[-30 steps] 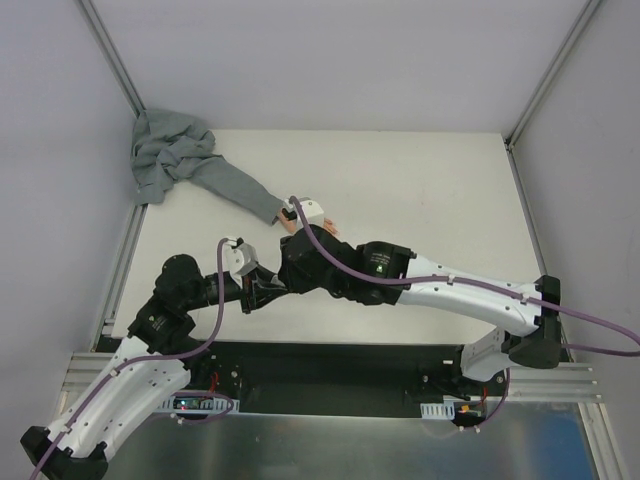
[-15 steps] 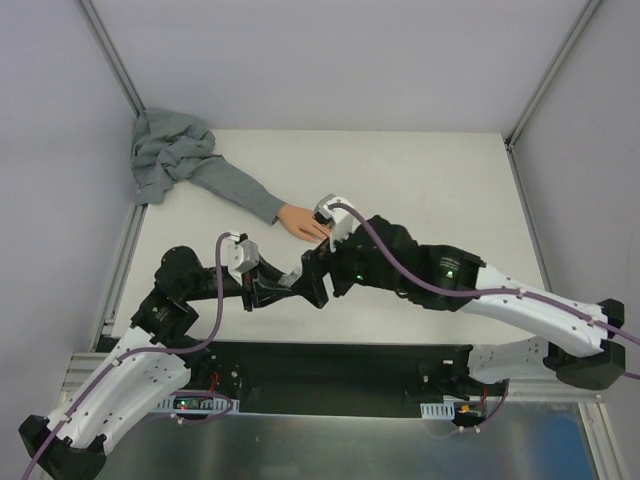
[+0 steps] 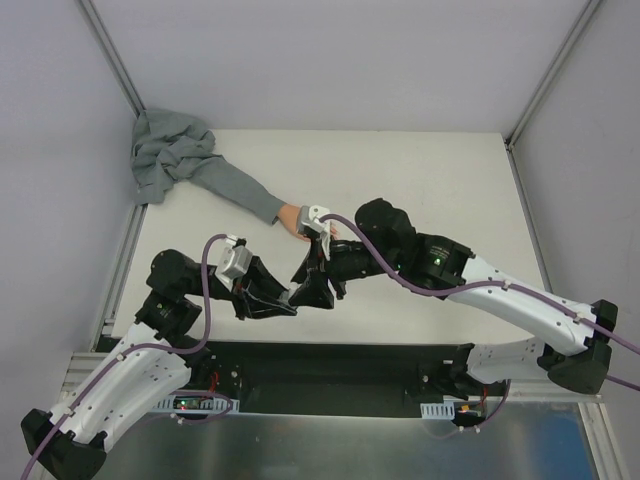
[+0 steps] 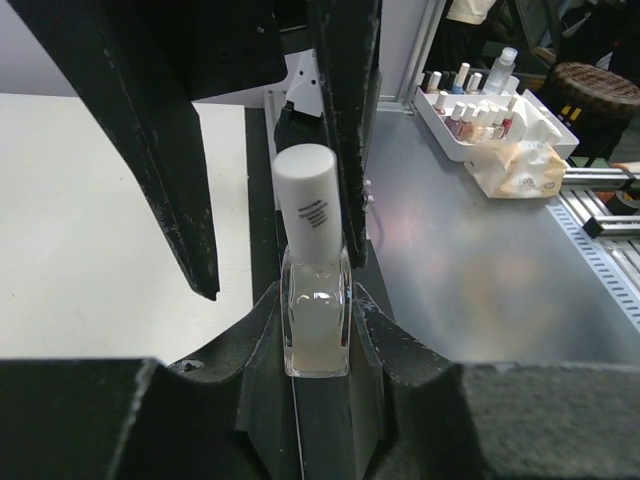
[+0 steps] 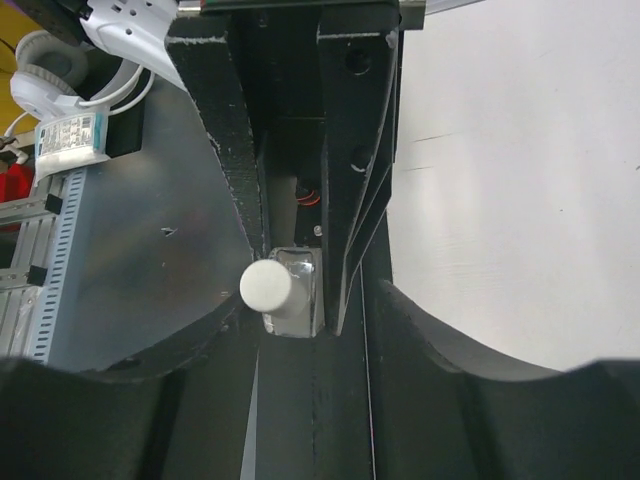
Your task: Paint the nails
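My left gripper (image 4: 316, 310) is shut on a small clear polish bottle (image 4: 316, 325) with a white cap (image 4: 308, 195), held upright near the table's front edge (image 3: 285, 300). The right gripper (image 5: 310, 310) stands open around that cap (image 5: 266, 287), its black fingers (image 4: 345, 120) either side of it with a wide gap on the left side; it hangs just right of the left gripper (image 3: 310, 285). The peach fake hand (image 3: 294, 220) lies behind them, in a grey sleeve (image 3: 235, 190). Its nails are too small to make out, and the right wrist covers part of the hand.
The sleeve's loose grey cloth (image 3: 165, 150) is bunched at the back left corner. On the metal bench beyond the table, a white tray of polish bottles (image 4: 480, 110) and a tissue pack (image 4: 520, 165) stand. Frame posts (image 3: 110, 50) rise at both back corners.
The right arm has risen a little and turned, and its jaws have opened around the cap. The left gripper rose a little, still holding the bottle.
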